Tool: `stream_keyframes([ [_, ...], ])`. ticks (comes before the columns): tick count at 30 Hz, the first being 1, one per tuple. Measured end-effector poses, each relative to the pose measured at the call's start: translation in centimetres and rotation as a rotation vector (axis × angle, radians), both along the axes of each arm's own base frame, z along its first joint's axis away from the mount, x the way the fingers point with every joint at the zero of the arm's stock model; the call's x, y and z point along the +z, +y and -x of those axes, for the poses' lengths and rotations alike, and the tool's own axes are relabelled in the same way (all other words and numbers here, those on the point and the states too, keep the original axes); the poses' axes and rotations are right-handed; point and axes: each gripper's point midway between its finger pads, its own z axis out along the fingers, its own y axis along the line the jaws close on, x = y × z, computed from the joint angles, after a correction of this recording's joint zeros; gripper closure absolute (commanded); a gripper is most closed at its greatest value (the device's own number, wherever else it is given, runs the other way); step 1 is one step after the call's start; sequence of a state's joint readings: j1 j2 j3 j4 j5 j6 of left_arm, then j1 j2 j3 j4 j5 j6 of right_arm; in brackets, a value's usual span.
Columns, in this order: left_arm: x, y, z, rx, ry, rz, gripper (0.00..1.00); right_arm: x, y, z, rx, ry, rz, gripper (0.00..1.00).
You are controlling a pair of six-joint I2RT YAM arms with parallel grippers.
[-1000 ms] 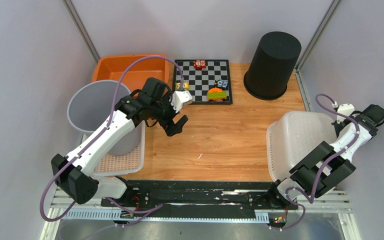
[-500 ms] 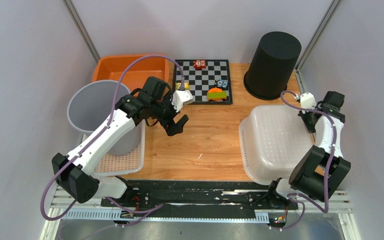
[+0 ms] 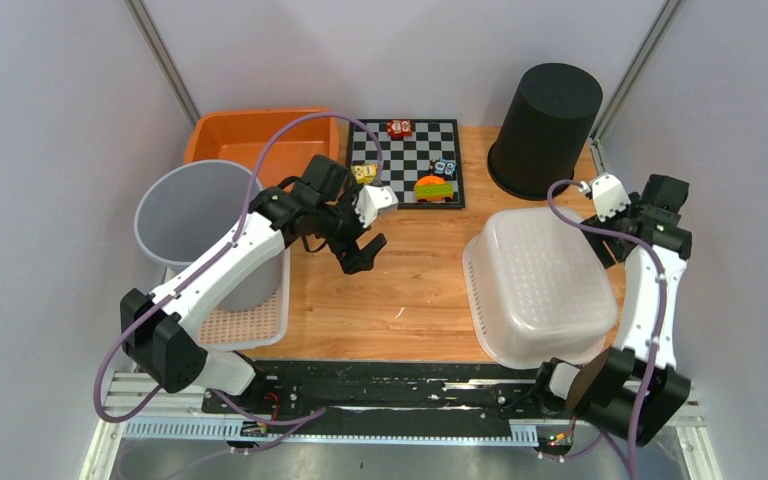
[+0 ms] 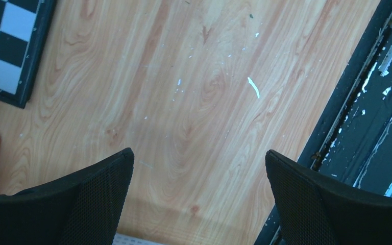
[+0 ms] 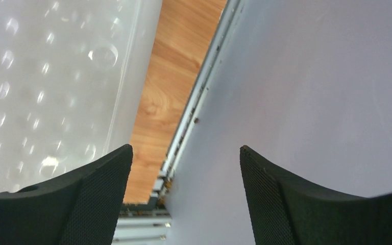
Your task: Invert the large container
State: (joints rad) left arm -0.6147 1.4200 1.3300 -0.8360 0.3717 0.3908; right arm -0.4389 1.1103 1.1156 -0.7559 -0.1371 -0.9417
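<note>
The large container, a translucent white tub with a dimpled base, lies upside down on the near right part of the wooden table; its base faces up and its rim is down, the near edge reaching the table's front edge. The right gripper hangs just beside the tub's far right corner; its fingers are spread apart with nothing between them, only the table's edge and the side wall behind; the tub's wall shows to the left of them, and whether it touches them I cannot tell. The left gripper hovers over bare wood left of centre, well apart from the tub; its jaws are wide apart and hold nothing. Far centre lies a chessboard with small toys on it; to its right stands a black bin, bottom up; at far left is an orange tub; near it a grey bucket stands in a pale perforated tray.
</note>
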Motion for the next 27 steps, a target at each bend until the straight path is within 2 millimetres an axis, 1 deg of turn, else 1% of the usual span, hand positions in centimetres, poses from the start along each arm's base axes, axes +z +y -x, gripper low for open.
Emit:
stream_keyframes([
  [2, -0.5, -0.6, 0.2, -0.02, 0.011, -0.009, 0.0, 1.3, 0.5, 1.8, 0.031, 0.005, 0.042, 0.19],
  [4, -0.8, -1.4, 0.2, -0.038, 0.017, -0.015, 0.0, 1.8, 1.2, 3.8, 0.066, 0.04, 0.071, 0.17],
  [7, -1.0, -2.8, 0.0, -0.064, 0.018, -0.018, 0.0, 1.2, 2.3, 6.5, 0.132, 0.126, 0.084, 0.17],
  [10, -1.4, -4.9, -0.2, -0.094, 0.012, -0.012, 0.0, 0.1, 3.4, 8.8, 0.205, 0.215, 0.08, 0.17],
  [12, -2.0, -6.3, -0.1, -0.112, 0.019, -0.01, 0.0, -0.6, 4.1, 9.9, 0.245, 0.258, 0.067, 0.16],
  [14, -2.8, -7.8, 0.2, -0.128, 0.028, -0.011, 0.0, -1.0, 5.0, 10.6, 0.283, 0.273, 0.038, 0.17],
  [17, -4.2, -10.0, 1.0, -0.154, 0.021, -0.024, 0.0, -0.8, 6.6, 10.7, 0.32, 0.255, -0.031, 0.18],
  [20, -5.5, -12.7, 2.3, -0.195, 0.003, -0.033, 0.0, 0.2, 7.8, 9.5, 0.321, 0.209, -0.123, 0.2],
  [21, -5.8, -13.3, 2.6, -0.202, 0.001, -0.032, 0.0, 0.3, 8.1, 9.0, 0.312, 0.194, -0.158, 0.2],
  [24, -6.6, -15.5, 3.6, -0.215, 0.0, -0.014, 0.0, -0.2, 8.4, 7.4, 0.253, 0.171, -0.248, 0.21],
  [27, -7.2, -17.0, 3.6, -0.197, 0.008, 0.011, 0.0, -1.7, 7.8, 5.7, 0.177, 0.168, -0.308, 0.24],
])
